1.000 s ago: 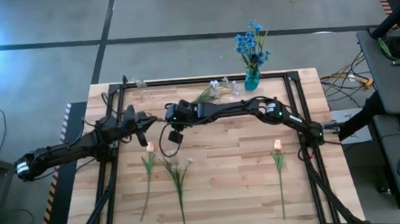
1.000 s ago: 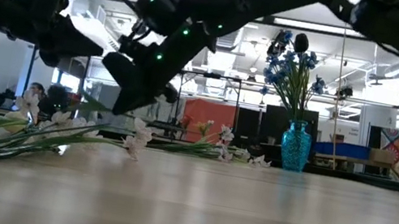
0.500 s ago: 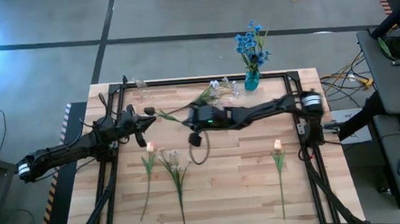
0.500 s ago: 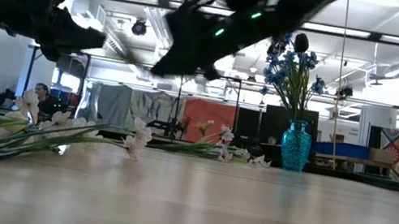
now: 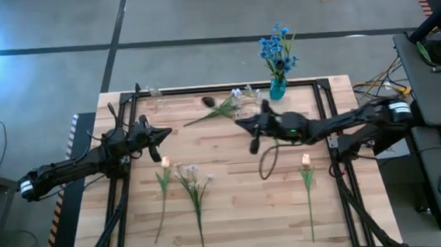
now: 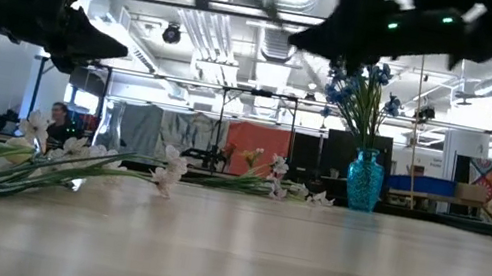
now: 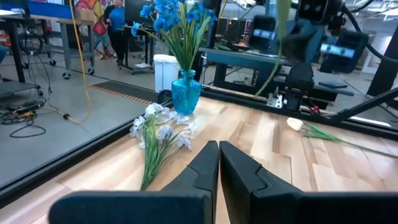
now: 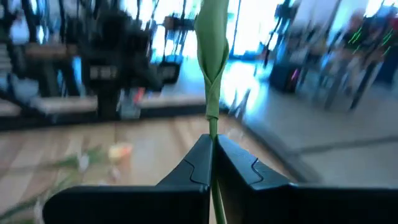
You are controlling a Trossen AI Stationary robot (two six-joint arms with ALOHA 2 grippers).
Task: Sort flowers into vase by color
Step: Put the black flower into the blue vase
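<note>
- The right pincer (image 5: 245,126) hangs above the middle of the wooden worktop (image 5: 242,208), toward its far half, fingers pinched on a green stem (image 8: 211,68); the right wrist view shows the stem standing up from between the fingertips.
- In the high view that held stem runs from the pincer to the left and far, ending in a dark bud-like tip (image 5: 207,102); what colour its blossom is cannot be told.
- The left pincer (image 5: 165,132) waits over the left part of the worktop, its fingers pressed together with nothing between them.
- A turquoise vase (image 5: 278,89) stands at the far edge, right of centre, with blue flowers (image 5: 276,45) upright in it.
- A pale white-lilac spray (image 5: 237,99) lies flat just left of the vase.
- On the near left, a peach bud stem (image 5: 163,186) and a pale-blossomed stem (image 5: 193,191) lie side by side.
- Another peach bud stem (image 5: 308,181) lies alone on the near right.
</note>
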